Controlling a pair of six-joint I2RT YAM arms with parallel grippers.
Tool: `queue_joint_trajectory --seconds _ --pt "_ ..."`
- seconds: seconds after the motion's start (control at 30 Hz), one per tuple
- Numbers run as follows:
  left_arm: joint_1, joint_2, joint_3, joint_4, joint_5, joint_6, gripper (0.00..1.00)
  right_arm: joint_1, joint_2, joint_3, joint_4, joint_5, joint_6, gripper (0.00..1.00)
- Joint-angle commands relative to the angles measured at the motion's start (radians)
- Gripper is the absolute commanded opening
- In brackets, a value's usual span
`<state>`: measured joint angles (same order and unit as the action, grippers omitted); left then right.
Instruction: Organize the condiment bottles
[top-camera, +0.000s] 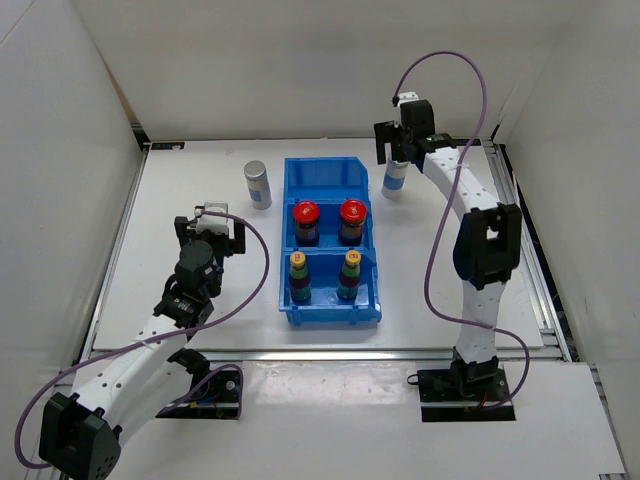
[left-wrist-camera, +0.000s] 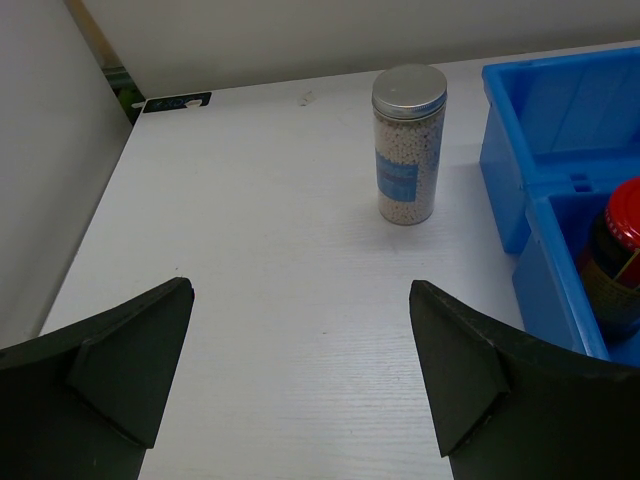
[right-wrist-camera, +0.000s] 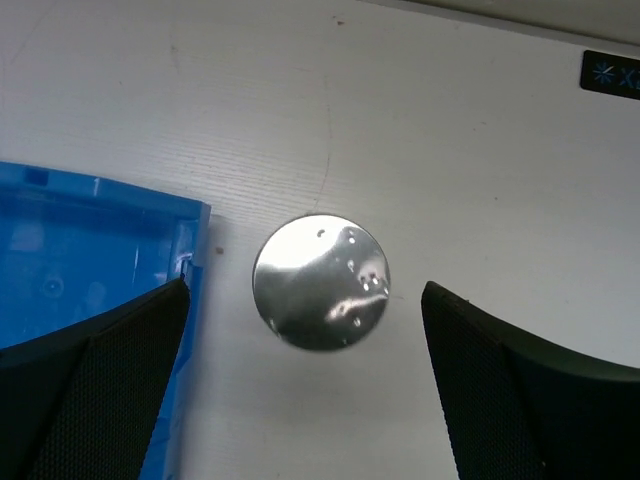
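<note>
Two red-lidded jars (top-camera: 306, 222) (top-camera: 352, 220) stand in the middle compartment of the blue bin (top-camera: 322, 163). Two yellow-capped bottles (top-camera: 299, 275) (top-camera: 351, 272) stand in its front compartment. One silver-capped bottle (top-camera: 258, 185) stands on the table left of the bin, also in the left wrist view (left-wrist-camera: 408, 145). My left gripper (top-camera: 211, 226) (left-wrist-camera: 300, 380) is open and empty, short of it. The other silver-capped bottle (top-camera: 395, 180) stands right of the bin. My right gripper (top-camera: 397, 152) (right-wrist-camera: 305, 380) is open directly above its cap (right-wrist-camera: 321, 281), with the fingers apart on either side.
The bin's back compartment holds nothing. The bin wall (left-wrist-camera: 505, 180) and one red-lidded jar (left-wrist-camera: 615, 260) lie to the right of my left gripper. The bin's edge (right-wrist-camera: 190, 240) is close beside the right-hand bottle. White enclosure walls surround the table.
</note>
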<state>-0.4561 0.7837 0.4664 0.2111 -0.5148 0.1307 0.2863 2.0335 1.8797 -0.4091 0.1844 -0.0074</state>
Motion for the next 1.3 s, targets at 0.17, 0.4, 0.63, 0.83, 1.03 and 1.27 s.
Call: queue_joint_trajectory --seconds 0.17,0.4,0.63,0.83,1.03,1.27 --pt "0.004 -0.003 0.014 0.020 0.007 -0.011 1.00 -0.024 0.186 0.180 -0.036 -0.008 0.010 1.00" --pt "0.004 -0.003 0.014 0.030 0.007 -0.011 1.00 -0.035 0.211 0.177 -0.045 0.024 0.060 0.91" --pt "0.004 0.006 0.014 0.030 0.007 -0.011 1.00 -0.035 0.105 0.093 0.032 0.059 0.049 0.40" --pt "-0.006 0.015 0.014 0.030 0.007 -0.011 1.00 -0.035 0.022 0.102 0.055 0.059 0.040 0.27" --pt "-0.006 0.025 0.014 0.030 0.007 -0.011 1.00 0.062 -0.064 0.111 0.128 0.013 -0.037 0.16" --pt "-0.015 0.025 0.014 0.030 0.007 -0.011 1.00 0.191 0.002 0.156 0.119 -0.080 -0.095 0.18"
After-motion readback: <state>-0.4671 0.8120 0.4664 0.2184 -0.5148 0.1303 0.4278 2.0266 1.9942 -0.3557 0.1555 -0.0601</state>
